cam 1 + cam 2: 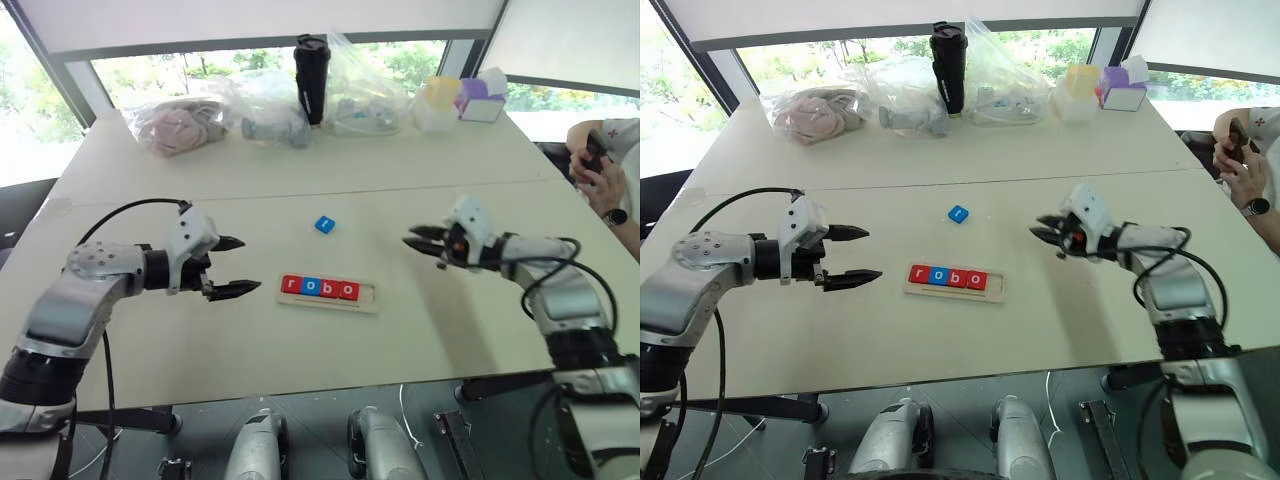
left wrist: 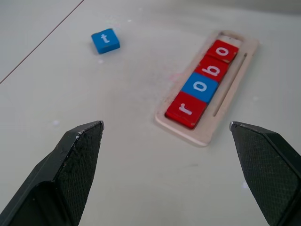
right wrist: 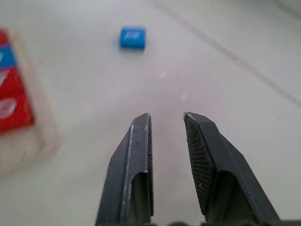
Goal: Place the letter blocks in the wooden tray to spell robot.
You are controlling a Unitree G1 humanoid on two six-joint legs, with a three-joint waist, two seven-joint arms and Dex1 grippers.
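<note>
The wooden tray [image 1: 328, 294] holds r, o, b, o; the blue t block [image 1: 324, 224] lies beyond it on the surface [image 1: 450, 330]. Right gripper [image 1: 424, 246] jaws stand slightly parted and empty; left gripper [image 1: 236, 266] jaws are spread wide. A narrow approach may push the flat block away instead of pinching it.

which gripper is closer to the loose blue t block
Right, narrowly. The right gripper hangs well to the right of the blue t block, fingers slightly apart; the left gripper hangs wide open, nearer the wooden tray.
</note>
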